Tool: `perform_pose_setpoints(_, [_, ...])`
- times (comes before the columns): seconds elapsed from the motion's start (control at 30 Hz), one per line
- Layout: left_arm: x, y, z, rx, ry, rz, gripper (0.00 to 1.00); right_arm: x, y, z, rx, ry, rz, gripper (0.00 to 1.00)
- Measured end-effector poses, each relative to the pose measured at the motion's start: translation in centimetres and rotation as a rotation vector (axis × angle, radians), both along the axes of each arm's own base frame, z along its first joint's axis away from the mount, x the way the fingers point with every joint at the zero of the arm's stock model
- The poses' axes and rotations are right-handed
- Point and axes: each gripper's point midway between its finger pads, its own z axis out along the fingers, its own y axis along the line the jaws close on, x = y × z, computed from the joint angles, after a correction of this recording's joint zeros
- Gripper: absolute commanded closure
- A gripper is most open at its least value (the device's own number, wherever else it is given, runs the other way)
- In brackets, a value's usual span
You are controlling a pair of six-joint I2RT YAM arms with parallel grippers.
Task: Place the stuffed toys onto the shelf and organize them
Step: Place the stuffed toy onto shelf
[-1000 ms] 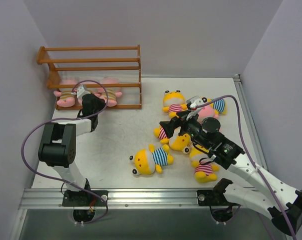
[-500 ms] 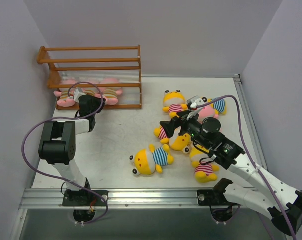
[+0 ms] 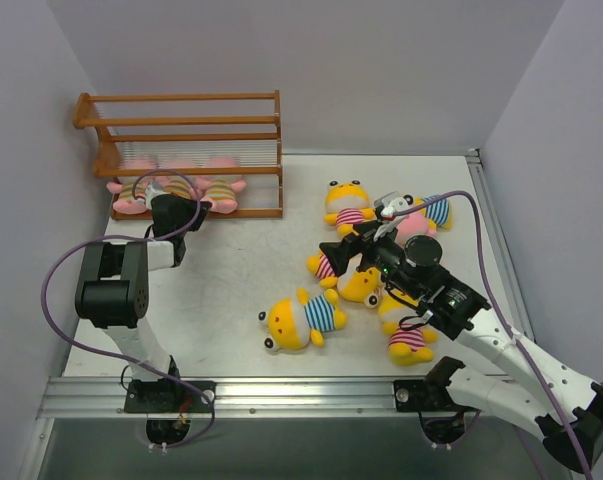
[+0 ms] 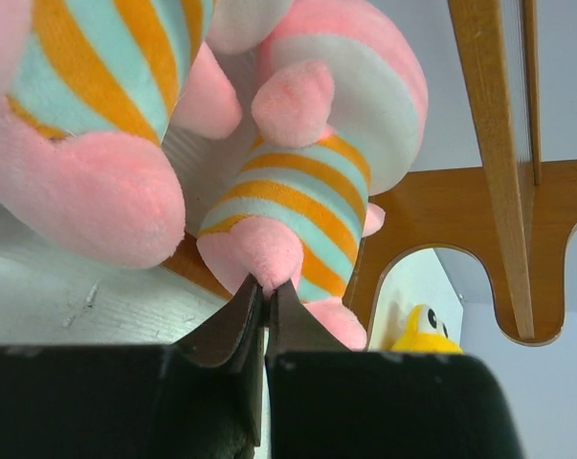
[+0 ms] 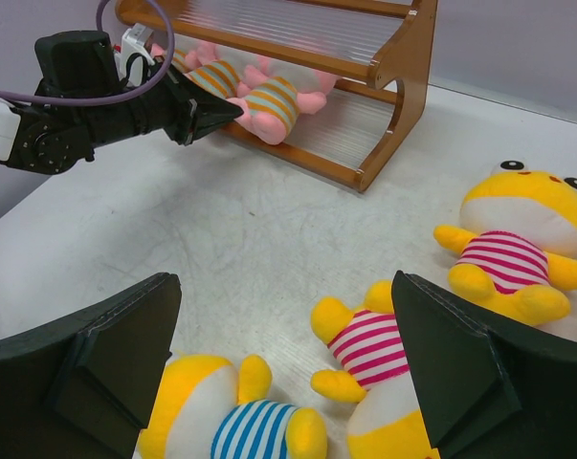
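step: seating pink toy (image 4: 298, 196) on shelf (image 4: 432, 210) bottom tier | left gripper (image 4: 265, 295) pinched on its foot | right gripper (image 5: 283, 330) wide, empty | next: probably release, retreat

shelf (image 3: 181, 121) bottom tier: pink toys (image 3: 221, 186) block left | upper tiers open

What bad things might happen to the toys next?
1. The left claw is shut with its tips against one pink toy, whose foot sticks out past the shelf front; a snag might drag it off.
2. The open right claw hovers over yellow toys lying close together; it might grab two.
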Motion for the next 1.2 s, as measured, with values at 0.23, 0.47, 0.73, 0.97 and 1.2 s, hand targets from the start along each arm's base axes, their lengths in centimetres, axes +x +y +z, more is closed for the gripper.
perform_pose_setpoints(0.23, [-0.2,-0.6,0.0,-0.013,0.001,-0.032,0.98,-0.1,-0.1,0.3,0.006,-0.005,0.000,0.02])
perform_pose_setpoints(0.47, [-0.2,1.0,-0.4,-0.004,0.017,-0.010,0.97,-0.1,-0.1,0.3,0.008,-0.004,0.000,0.02])
perform_pose_setpoints(0.73, [-0.7,1.6,-1.1,0.020,0.049,-0.019,0.71,-0.2,0.0,0.3,0.008,-0.003,0.005,0.03])
perform_pose_setpoints(0.97, [-0.8,1.6,-0.7,0.028,0.045,-0.029,0.56,-0.2,0.0,0.3,0.010,-0.002,0.007,0.03])
perform_pose_setpoints(1.2, [-0.9,1.6,0.1,0.031,0.032,-0.031,0.43,-0.2,0.0,0.3,0.011,-0.001,0.007,0.03])
